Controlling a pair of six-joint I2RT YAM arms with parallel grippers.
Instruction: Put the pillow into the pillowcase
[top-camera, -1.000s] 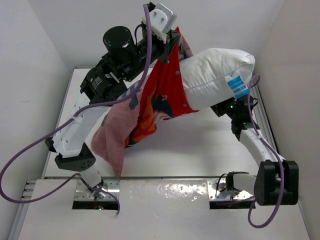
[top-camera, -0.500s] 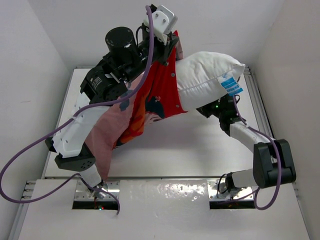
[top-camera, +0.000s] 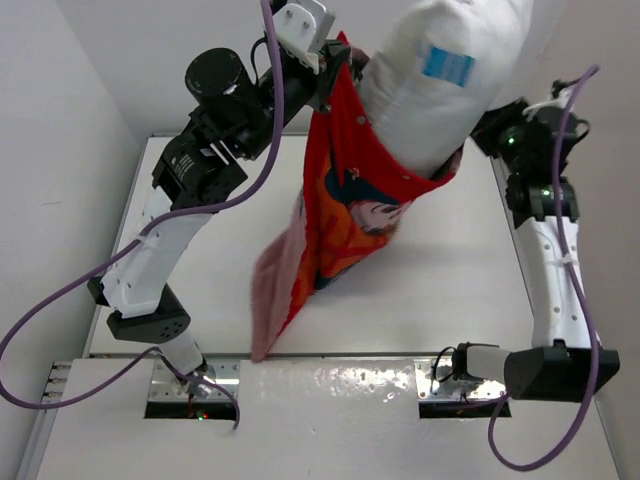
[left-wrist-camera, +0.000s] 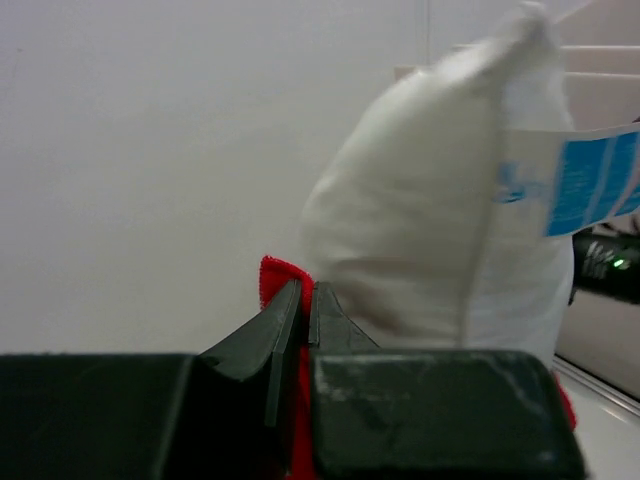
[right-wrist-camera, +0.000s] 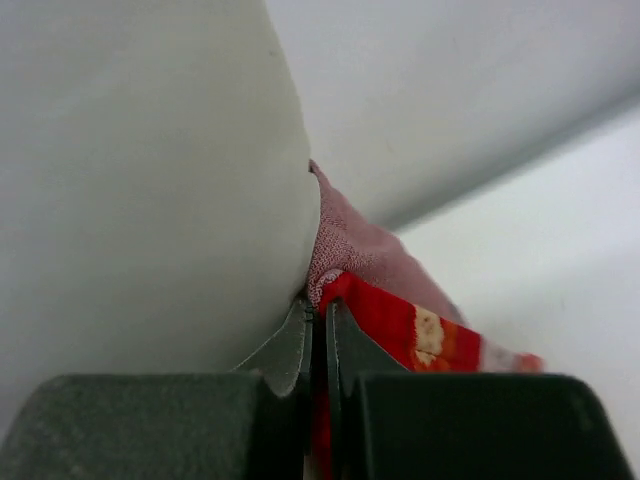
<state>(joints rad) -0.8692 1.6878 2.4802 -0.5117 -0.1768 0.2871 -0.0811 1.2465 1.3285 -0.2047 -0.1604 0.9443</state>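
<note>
**1. Jaw state.** My left gripper (left-wrist-camera: 306, 296) is closed on the top hem of the pillowcase (top-camera: 340, 200), a red printed fabric cover with a pinkish inside. Red cloth shows between the fingers in the left wrist view. My right gripper (right-wrist-camera: 318, 315) is clamped on the opposite side of the same hem, where the red face meets the pink lining, hard against the pillow.

**2. Location.** The large plump rectangular white fabric pillow (top-camera: 440, 90) stands on end, raised above the far edge of the white bench (top-camera: 200, 260), toward the far right corner. Its lower part sits inside the pillowcase mouth. Its upper part, bearing a small blue-and-white tag (top-camera: 447, 63), stands clear of it. The rest of the pillowcase hangs slack toward the middle of the bench, with a pink flap trailing toward the near edge. I cannot tell whether the flap touches the surface.

**3. Handling (judgement).**
- **Pillow:** It is likely light, soft and compressible, but bulky. Expect it to bulge and wedge at the mouth rather than slide freely.
- **Pillowcase:** It is thin and limp and holds no shape of its own, so the mouth opens only as wide as my two grips stand apart.
- **Where to grip:** Take hold at the hem on opposite sides, pinching through the folded edge and not a single loose layer.
- **Risk:** The hem may slip from a pinch as the pillow's weight loads it.
</note>
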